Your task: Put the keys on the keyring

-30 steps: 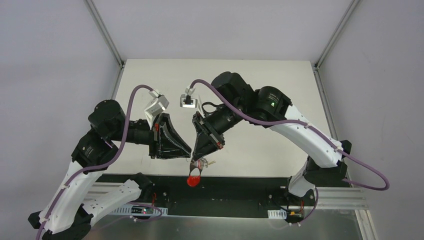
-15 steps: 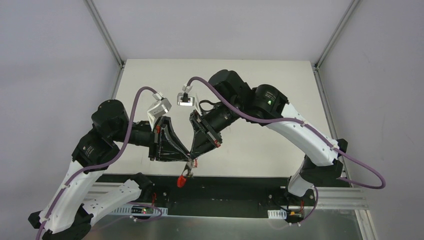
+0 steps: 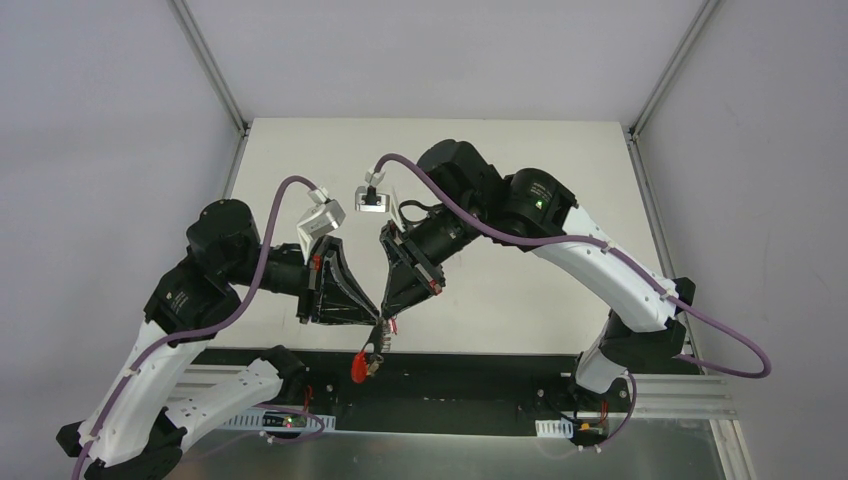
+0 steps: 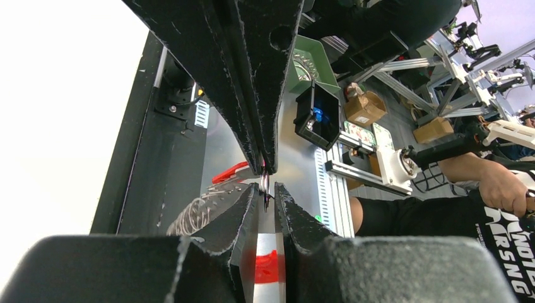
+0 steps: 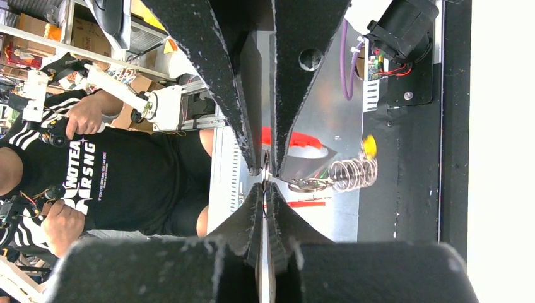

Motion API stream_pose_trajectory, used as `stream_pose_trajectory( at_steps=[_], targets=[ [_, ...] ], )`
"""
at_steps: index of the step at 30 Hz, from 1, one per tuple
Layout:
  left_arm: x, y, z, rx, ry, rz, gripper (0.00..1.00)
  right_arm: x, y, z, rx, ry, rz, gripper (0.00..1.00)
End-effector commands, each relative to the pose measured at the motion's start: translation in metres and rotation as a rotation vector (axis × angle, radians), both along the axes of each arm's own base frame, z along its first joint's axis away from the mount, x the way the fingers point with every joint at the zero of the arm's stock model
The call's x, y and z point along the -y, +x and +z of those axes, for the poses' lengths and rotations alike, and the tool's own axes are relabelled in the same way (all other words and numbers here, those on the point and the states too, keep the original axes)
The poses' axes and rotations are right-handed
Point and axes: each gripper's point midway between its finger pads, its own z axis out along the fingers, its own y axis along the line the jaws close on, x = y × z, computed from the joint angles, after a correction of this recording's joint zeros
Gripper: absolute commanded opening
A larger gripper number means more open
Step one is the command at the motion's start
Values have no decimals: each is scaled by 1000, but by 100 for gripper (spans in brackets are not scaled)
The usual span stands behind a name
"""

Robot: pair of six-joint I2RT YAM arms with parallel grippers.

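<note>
Right tool (image 5: 263, 187) is clamped shut on the keys (image 3: 378, 337), thin silvery metal held in air over the worktop's (image 3: 520, 160) near edge. Left tool's (image 4: 266, 187) jaws sit a narrow slit apart around them. A wire coil (image 5: 350, 173) and a curved red loop (image 3: 360, 367) hang off the bunch.

Key (image 4: 265, 188) edge-on, mostly behind fingers (image 4: 243, 214)

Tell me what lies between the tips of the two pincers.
A thin silvery metal piece, seen edge-on, stands between the left pincer and the right pincer. Both wrist views show it; whether key or ring cannot be told.
</note>
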Motion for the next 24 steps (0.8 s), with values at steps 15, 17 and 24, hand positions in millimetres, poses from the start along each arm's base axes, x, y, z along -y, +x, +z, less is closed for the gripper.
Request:
stream_pose_trajectory(
  at_steps=[15,17,24],
  targets=[
    [3,4,7,36,-9,-10,13,7,-5,9,9,27,32,0],
    [3,4,7,40,-11,-9,13,8,-6,7,8,20,33,0],
    [3,4,7,43,-10,-6,13,7,-6,6,2,18,39,0]
  ],
)
